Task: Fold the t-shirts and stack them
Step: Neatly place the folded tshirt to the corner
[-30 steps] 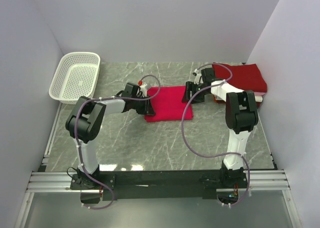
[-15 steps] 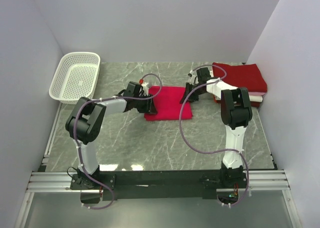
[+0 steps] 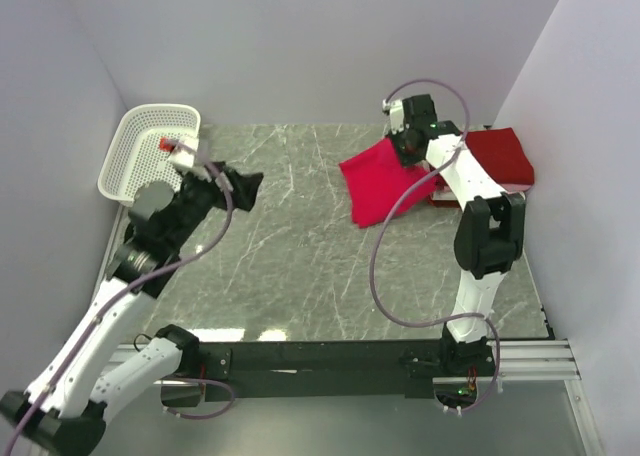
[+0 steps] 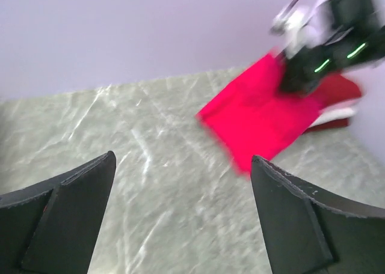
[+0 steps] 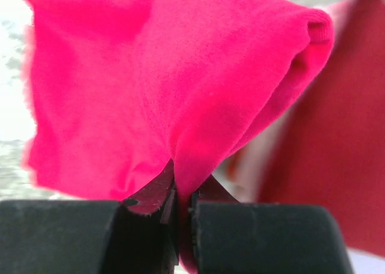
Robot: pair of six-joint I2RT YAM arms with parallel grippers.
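At far right, the folded pinkish-red t-shirt point(image 3: 378, 181) hangs bunched from the clamped right hand point(image 5: 179, 193); the left hand point(image 4: 183, 161) gapes empty.

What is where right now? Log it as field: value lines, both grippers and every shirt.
left gripper: open, empty, above the table
right gripper: shut on the pinkish-red shirt, which hangs bunched from it
crimson shirt: folded, at the table's right edge
white shirt: under the crimson shirt, only an edge showing
basket: far left corner
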